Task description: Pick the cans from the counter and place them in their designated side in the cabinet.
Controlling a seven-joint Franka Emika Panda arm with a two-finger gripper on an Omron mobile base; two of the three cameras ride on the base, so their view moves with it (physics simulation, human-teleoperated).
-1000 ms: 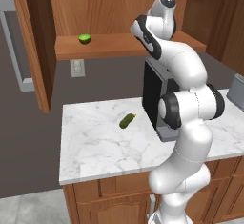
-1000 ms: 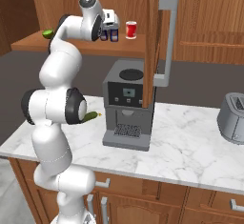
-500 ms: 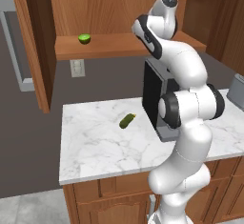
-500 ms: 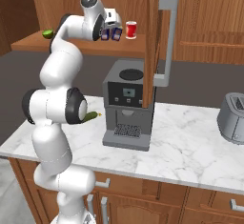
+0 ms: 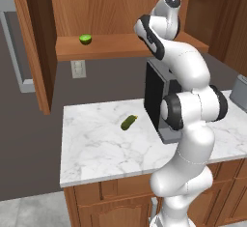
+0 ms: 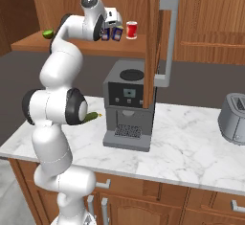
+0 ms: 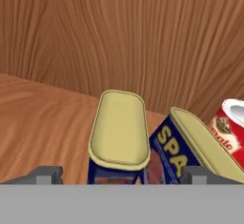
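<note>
Since a second ago the jaws have let go: they were pinched on a can then, and now the gripper point(image 7: 119, 178) stands spread wide with nothing in it, its two tips either side of the nearer of the two cans point(image 7: 118, 139) on the cabinet point(image 6: 201, 23) shelf. That can stands upright on the plank, just beside the second blue can point(image 7: 190, 154), which looks tilted or turned a little in the hand view; I cannot tell whether the two touch. Beyond the second can, further along the shelf, is the red-and-white can point(image 7: 228, 125), close by. A lime point(image 5: 85, 39) lies well apart from the cans at the other end of the shelf.

Down on the desk point(image 5: 96, 148) I see only a green pickle point(image 5: 128, 121), the coffee machine point(image 6: 127, 106) and a toaster point(image 6: 234, 118), so both cans seem to be put away.

As for handling, I judge these cans stiff and fairly light, with smooth, slick sides and a flat yellow lid. They look oblong from above, so the jaws should close across the two long flat faces, about mid-height. Packed this close, one can could easily nudge its neighbour over.
</note>
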